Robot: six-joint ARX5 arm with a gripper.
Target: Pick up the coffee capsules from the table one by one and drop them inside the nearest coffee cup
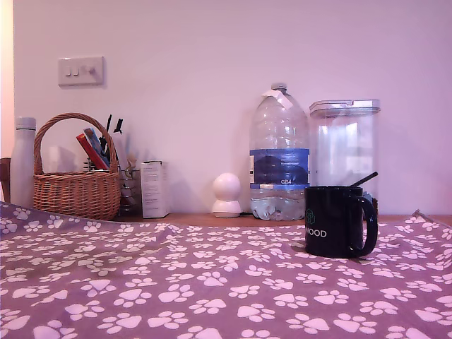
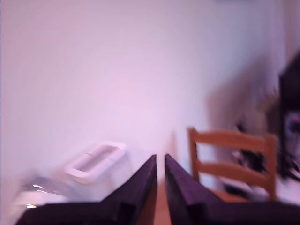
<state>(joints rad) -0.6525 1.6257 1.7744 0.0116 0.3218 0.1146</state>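
Nearest the exterior camera lay the table [image 1: 176, 296], its mauve cloth printed with white paw prints. No coffee capsule could be made out on it in either view.

One coffee cup [image 1: 337, 221] stood upright on the cloth toward the exterior view's right, glossy black, its loop handle turned to that view's right. White letters reading "WOOD" ran low on its side (the first letter sat at the very edge of the curve), under a small teal logo. A dark stick [image 1: 364, 179] slanted out above its rim.

Behind the cloth ran a wooden ledge [image 1: 205, 219]. On it stood one wicker basket [image 1: 76, 185] with pens and a red item, one small white box [image 1: 154, 188], one round white device [image 1: 227, 194], one large water bottle [image 1: 279, 155] with a blue label whose only readable mark looked like "GB4", and one clear canister [image 1: 346, 145]. One white flask [image 1: 24, 162] stood at the far left. A wall switch plate [image 1: 81, 71] showed two switches.

In the blurred wrist view the gripper [image 2: 160, 161] pointed at a wall, fingertips a narrow slit apart, holding nothing. Beyond it stood one wooden chair [image 2: 232, 161].
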